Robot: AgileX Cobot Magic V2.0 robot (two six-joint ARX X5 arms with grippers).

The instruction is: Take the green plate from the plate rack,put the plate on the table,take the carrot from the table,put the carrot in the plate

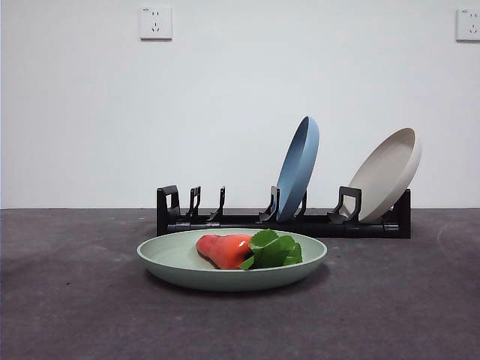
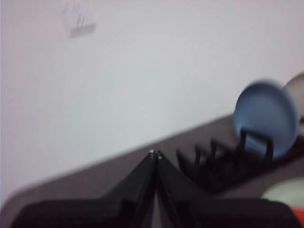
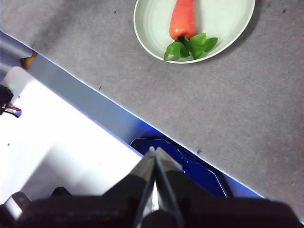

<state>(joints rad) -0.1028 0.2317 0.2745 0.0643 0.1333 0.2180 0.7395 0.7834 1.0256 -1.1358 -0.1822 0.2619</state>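
The green plate (image 1: 180,259) lies flat on the table (image 1: 75,300) in front of the plate rack (image 1: 225,221). The carrot (image 1: 223,250) lies in the plate, leaves to the right. The right wrist view shows the plate (image 3: 223,23) with the carrot (image 3: 182,19) from above. My right gripper (image 3: 155,151) is shut and empty, back over the table's edge, far from the plate. My left gripper (image 2: 155,154) is shut and empty, raised off to the side of the rack (image 2: 223,166). A sliver of the plate (image 2: 285,191) shows in the left wrist view. Neither arm shows in the front view.
A blue plate (image 1: 298,166) and a beige plate (image 1: 386,174) stand tilted in the rack's right slots. The rack's left slots hold nothing. A white wall with sockets (image 1: 155,22) is behind. A white and blue surface (image 3: 71,128) borders the table's edge.
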